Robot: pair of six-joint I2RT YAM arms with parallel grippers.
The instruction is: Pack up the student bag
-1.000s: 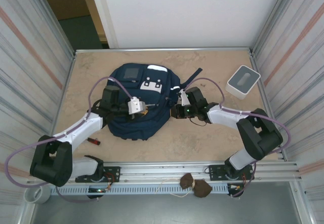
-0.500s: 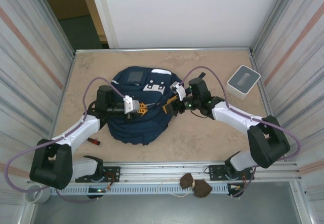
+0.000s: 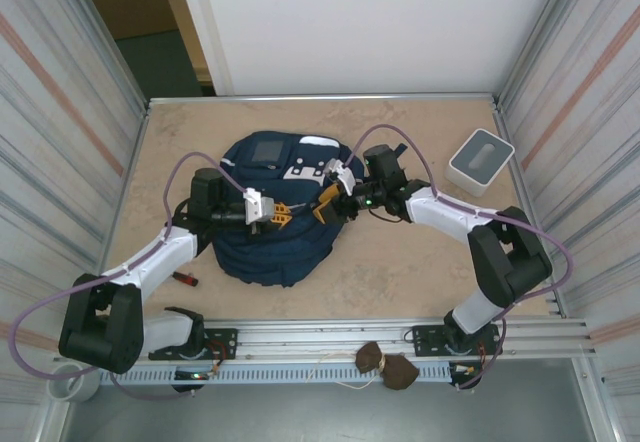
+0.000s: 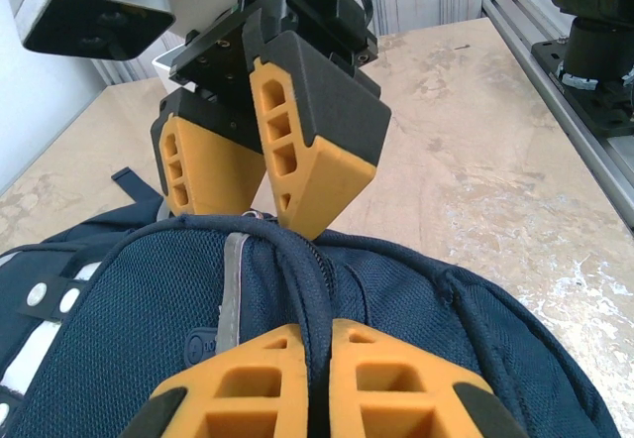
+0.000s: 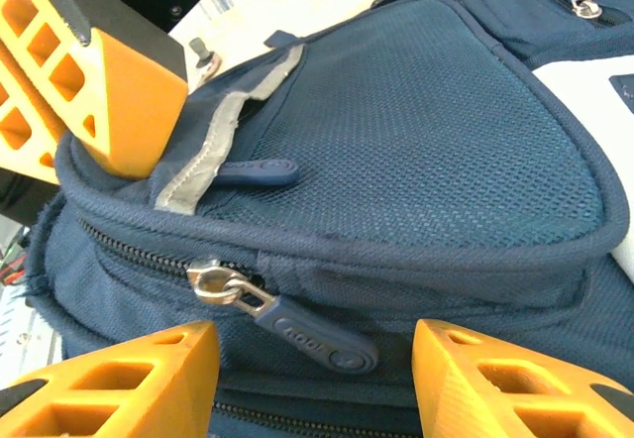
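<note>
The student bag [image 3: 255,247], a navy-blue backpack with a pale stripe, lies in the middle of the table. My left gripper [image 3: 283,214] is shut on a raised seam of the bag beside its zip. The left wrist view shows that pinch close up, the left gripper [image 4: 319,339] clamped on the bag [image 4: 119,339]. My right gripper [image 3: 325,202] is open at the bag's right top edge, facing the left one. In the right wrist view a navy zipper pull [image 5: 297,329] on a metal ring lies between the right gripper [image 5: 312,379] fingers, untouched.
A white box [image 3: 479,160] stands at the back right. A small red and black item [image 3: 185,279] lies on the table by the left arm. Two brown lumps [image 3: 385,364] rest on the front rail. Striped walls close in both sides.
My right gripper has opened and moved left and up onto the bag's top edge. The left gripper rose slightly, still shut on the bag, and the bag has bunched up.
</note>
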